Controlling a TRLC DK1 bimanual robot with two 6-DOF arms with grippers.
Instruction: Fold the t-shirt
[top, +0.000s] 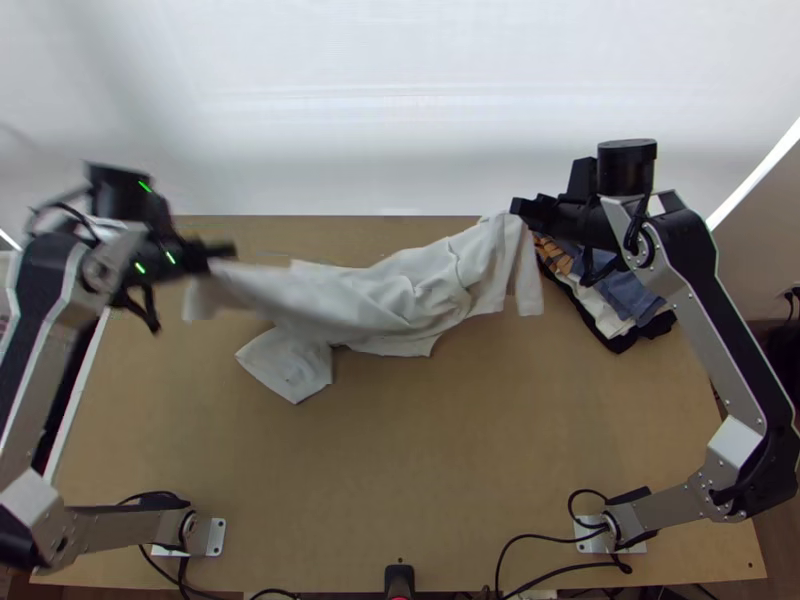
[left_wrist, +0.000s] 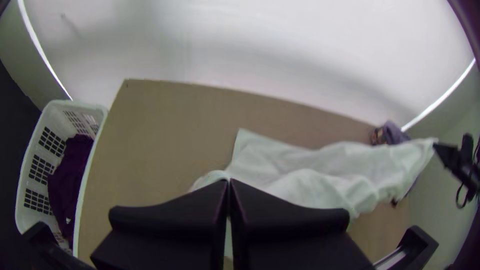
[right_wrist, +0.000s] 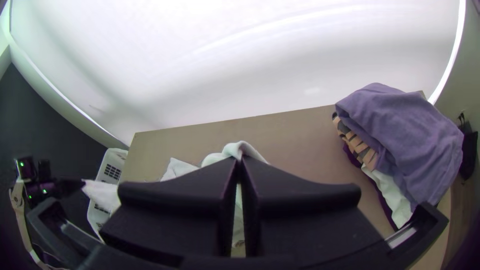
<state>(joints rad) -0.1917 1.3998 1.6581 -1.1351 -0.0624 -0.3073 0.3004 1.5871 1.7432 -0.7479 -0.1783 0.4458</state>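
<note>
Left gripper (top: 226, 251) letting go, right gripper (top: 518, 207) clamping t-shirt (top: 395, 300), stretched between them, seemingly bunched

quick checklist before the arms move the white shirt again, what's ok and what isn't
1. Left gripper has the cloth: not ok, letting go of one end of the t-shirt.
2. Right gripper has the cloth: ok, shut on the opposite end.
3. Shirt spread flat: not ok, it is slung between the grippers with creases and bunching.
4. Shirt fully lifted off the table: not ok, part lies on it.
5. Shirt not touching the folded clothes: cannot tell, the hanging end is close.
6. Held parts are matching shoulders or hems: cannot tell.
</note>
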